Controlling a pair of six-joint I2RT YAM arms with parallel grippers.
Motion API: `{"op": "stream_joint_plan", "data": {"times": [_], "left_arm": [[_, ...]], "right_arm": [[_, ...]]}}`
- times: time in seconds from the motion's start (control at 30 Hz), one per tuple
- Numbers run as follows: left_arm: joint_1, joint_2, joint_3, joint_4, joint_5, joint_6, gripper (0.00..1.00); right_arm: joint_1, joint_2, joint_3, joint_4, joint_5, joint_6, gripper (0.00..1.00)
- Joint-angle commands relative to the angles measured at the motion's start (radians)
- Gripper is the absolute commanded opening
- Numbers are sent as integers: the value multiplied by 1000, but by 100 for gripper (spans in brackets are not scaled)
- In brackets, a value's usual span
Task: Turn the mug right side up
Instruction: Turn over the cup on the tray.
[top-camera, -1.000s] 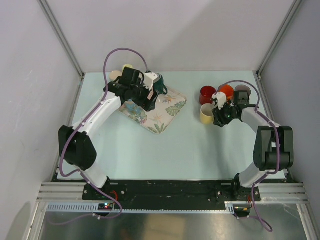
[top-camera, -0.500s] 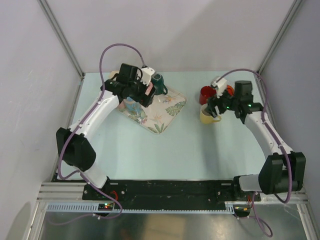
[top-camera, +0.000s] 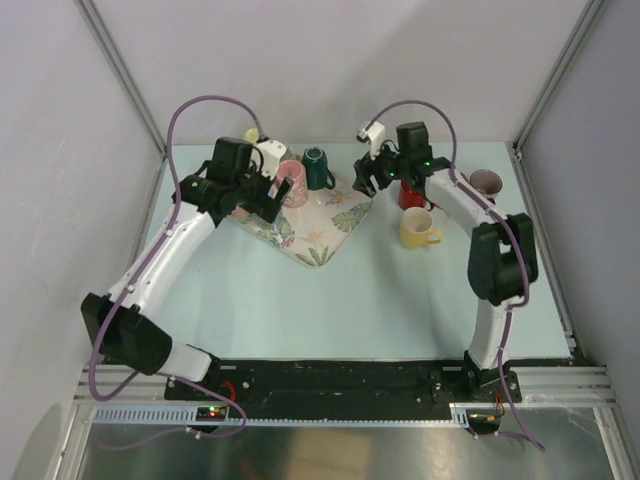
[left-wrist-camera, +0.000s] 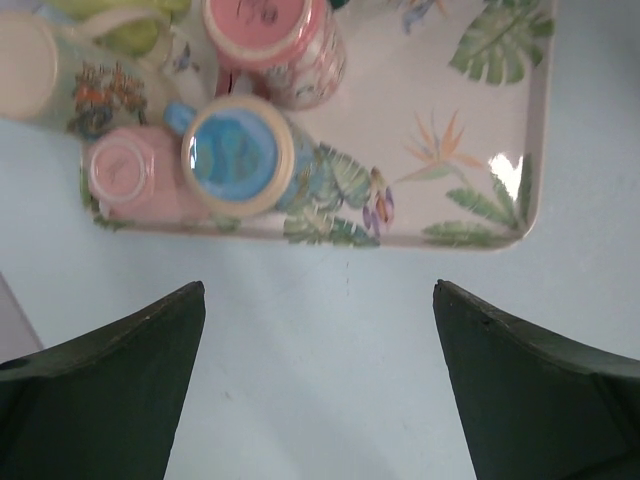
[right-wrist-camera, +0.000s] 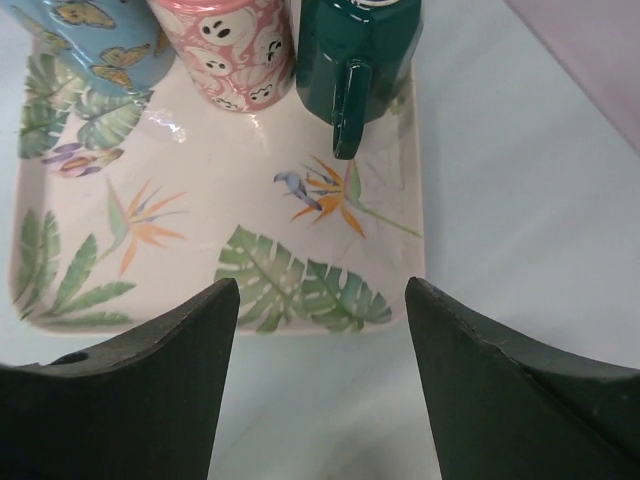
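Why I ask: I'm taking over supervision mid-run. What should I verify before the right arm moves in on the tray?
1. The right gripper is open and empty: ok.
2. The left gripper is open and empty: ok.
3. The green mug sits ahead, roughly in line with the right gripper's opening, handle toward it: ok.
4. Room between the green mug and the pink ghost mug: narrow, cannot tell.
5. The green mug is upside down: cannot tell, its top is cropped.
6. The arms are apart over the tray: ok in the top view.
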Motion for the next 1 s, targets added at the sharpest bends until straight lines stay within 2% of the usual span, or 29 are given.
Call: {"op": "stream_joint_plan", "data": {"times": [0.0,0.13,0.33,0.57,0.8,0.87,0.97], "left_arm": [[15,-97,-95,-25,-46,32,100],[15,-146,-151,-42,-36,45,100],[16,-150,-163,-62,-29,38,100],[15,-132,-148,-68,-24,33,100],[14,-110,-131,-69,-7,27,100],[15,-100,-119,-69,8,23,100],[14,-90,-105,-69,21,19,100]], "right_arm": [[29,133,154,-1,25,-9,72],[46,326,379,-84,-1,23,68],[74,573,726,-191,22,54,67],[97,700,864,-187,59,33,65],[110,744,921,-197,73,10,46],[109,743,922,-201,77,20,37],[95,729,909,-212,92,62,14]]}}
